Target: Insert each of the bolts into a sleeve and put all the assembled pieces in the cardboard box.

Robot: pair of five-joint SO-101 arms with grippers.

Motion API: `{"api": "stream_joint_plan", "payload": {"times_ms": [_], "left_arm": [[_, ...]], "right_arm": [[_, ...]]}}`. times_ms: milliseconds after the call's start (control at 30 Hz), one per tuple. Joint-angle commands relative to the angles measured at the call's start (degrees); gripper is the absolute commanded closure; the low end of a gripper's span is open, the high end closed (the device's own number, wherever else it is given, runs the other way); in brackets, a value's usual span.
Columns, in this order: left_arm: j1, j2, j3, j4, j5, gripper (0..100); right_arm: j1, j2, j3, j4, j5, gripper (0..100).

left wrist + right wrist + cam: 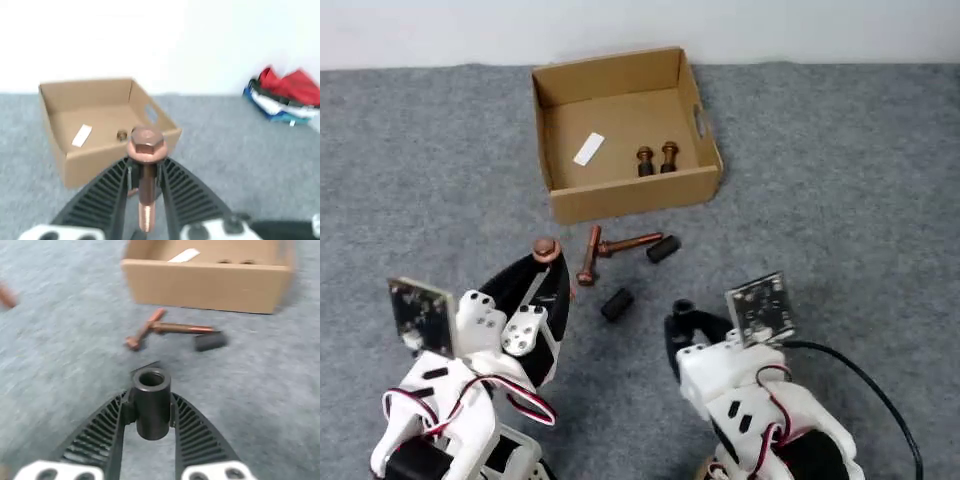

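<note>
My left gripper (145,175) is shut on a copper bolt (145,170), head up; from above that bolt (546,248) shows at the tip of the left arm. A black sleeve (150,402) stands upright, open end up, with my right gripper (149,412) shut on it; the high view shows this sleeve (682,310) right of the left arm. Two loose bolts (630,243) (590,256) and two loose sleeves (663,249) (617,304) lie on the carpet in front of the cardboard box (630,195). Two assembled pieces (657,159) stand inside the box.
A white slip (588,148) lies on the box floor. Grey carpet spreads out on both sides of the box. Coloured cloth (286,95) lies far off by the wall.
</note>
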Motion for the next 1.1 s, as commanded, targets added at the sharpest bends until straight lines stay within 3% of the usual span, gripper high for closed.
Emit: {"api": "stream_joint_plan", "payload": {"times_ms": [0,167,367,667,1067], "left_arm": [[0.3,-2.4,1.5,-7.0,0.4,99],[2.5,-2.2,3.4,-13.5,5.3,99],[8.6,-2.3,4.0,-14.1,9.4,99],[13.8,-2.3,8.3,-14.0,9.5,99],[14.4,-2.2,10.3,-10.7,9.6,99]], "right_arm": [[-6.2,0.0,0.2,-2.3,-0.4,99.1],[-7.4,0.0,2.8,-7.7,6.5,99.1],[-7.5,0.0,4.0,-10.9,15.8,99.1],[-7.6,-0.4,2.9,-11.3,18.6,99.1],[-7.6,-0.1,1.5,-13.6,18.6,99.1]]}}
